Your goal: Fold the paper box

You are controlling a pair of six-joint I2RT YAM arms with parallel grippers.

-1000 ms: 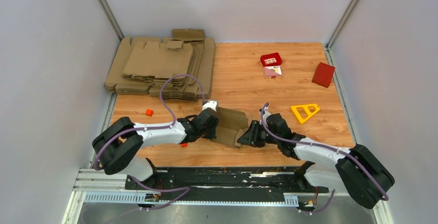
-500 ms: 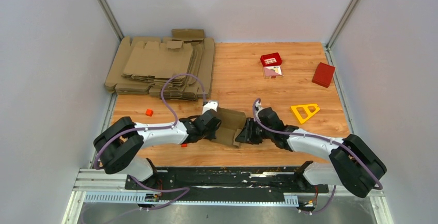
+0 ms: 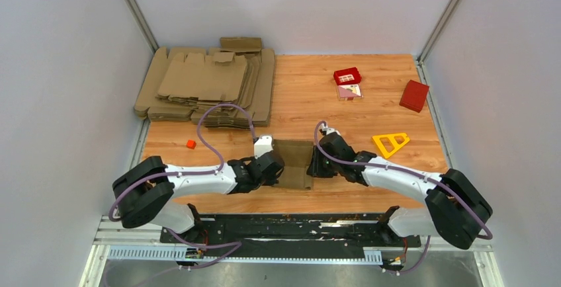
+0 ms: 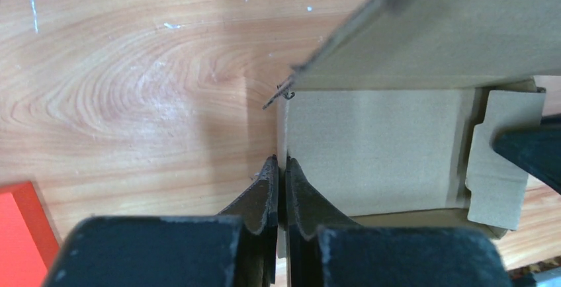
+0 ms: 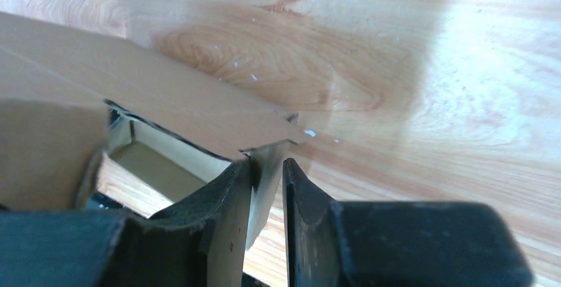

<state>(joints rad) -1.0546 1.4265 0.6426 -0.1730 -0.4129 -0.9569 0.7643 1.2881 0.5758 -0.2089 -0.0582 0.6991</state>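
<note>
The paper box (image 3: 293, 163) is a small brown cardboard piece lying low on the table between my two grippers. My left gripper (image 3: 276, 167) is at its left edge. In the left wrist view the left gripper (image 4: 281, 165) is shut on the thin edge of the box (image 4: 370, 148), whose open inside and a side flap show. My right gripper (image 3: 313, 165) is at the box's right edge. In the right wrist view the right gripper (image 5: 268, 168) stands narrowly apart around a small flap of the box (image 5: 165, 95); the flap rests against the left finger.
A big pile of flat brown blanks (image 3: 205, 85) fills the back left. A red box (image 3: 414, 95), a yellow triangle (image 3: 391, 143), a small red tray (image 3: 347, 75) and a small orange cube (image 3: 190, 144) lie on the wooden table. Grey walls stand at both sides.
The box was held up and spread open between the grippers; now it is still open between them. Both grippers have stayed nearly in place.
</note>
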